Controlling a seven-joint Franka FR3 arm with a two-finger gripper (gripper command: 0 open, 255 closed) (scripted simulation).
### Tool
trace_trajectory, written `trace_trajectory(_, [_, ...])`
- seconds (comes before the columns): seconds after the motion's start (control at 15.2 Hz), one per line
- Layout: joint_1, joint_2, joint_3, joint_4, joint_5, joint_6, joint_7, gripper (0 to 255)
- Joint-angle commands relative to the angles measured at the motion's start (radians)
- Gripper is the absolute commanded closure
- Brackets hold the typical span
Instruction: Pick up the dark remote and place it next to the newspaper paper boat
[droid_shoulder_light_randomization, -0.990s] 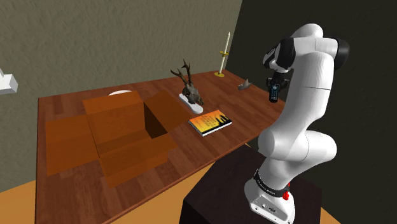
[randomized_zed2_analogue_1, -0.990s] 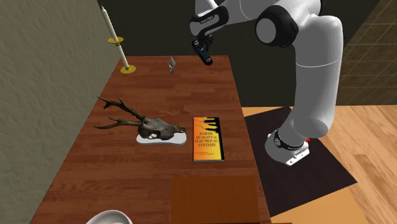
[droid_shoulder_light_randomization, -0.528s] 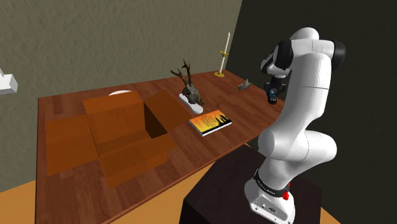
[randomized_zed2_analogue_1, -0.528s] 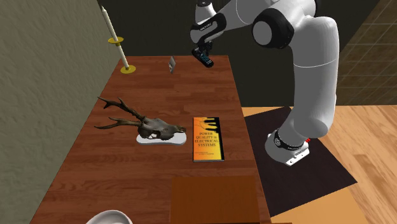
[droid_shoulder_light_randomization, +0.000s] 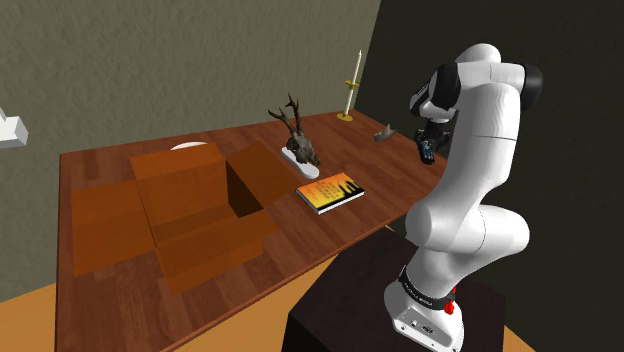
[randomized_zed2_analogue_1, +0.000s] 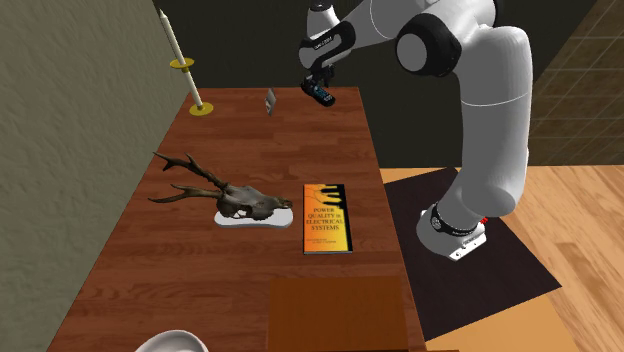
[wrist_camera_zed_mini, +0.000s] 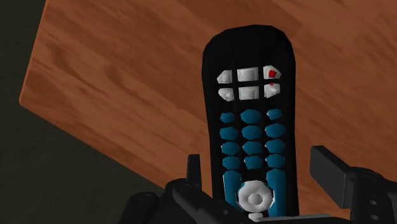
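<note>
Between the fingers of my claw (wrist_camera_zed_mini: 261, 168), gripped tight, one dark remote (wrist_camera_zed_mini: 251, 95); one paper boat (droid_shoulder_light_randomization: 384, 132) near, one open box (droid_shoulder_light_randomization: 195, 205) well apart.

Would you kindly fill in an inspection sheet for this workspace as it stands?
Surface: brown wooden table.
Job's things: dark remote aloft over the table; paper boat on the table nearby.
Clutter: candle, antlered skull, orange book, open cardboard box, white dish.
Gripper: gripper shut on the dark remote.
Cables: nothing seen.
Surroundings: grey wall, wooden floor, dark stand.
</note>
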Motion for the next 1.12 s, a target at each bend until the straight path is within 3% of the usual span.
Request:
trace_trajectory(0.0, [0.000, 0.000, 0.000, 0.000, 0.000, 0.000, 0.000, 0])
trace_trajectory(0.26, [0.000, 0.000, 0.000, 0.000, 0.000, 0.000, 0.000, 0])
trace_trajectory(0.53, [0.029, -0.083, -0.017, 0.008, -0.033, -0.088, 0.020, 0])
trace_trajectory(1.06, [0.029, -0.083, -0.017, 0.008, -0.034, -0.088, 0.020, 0])
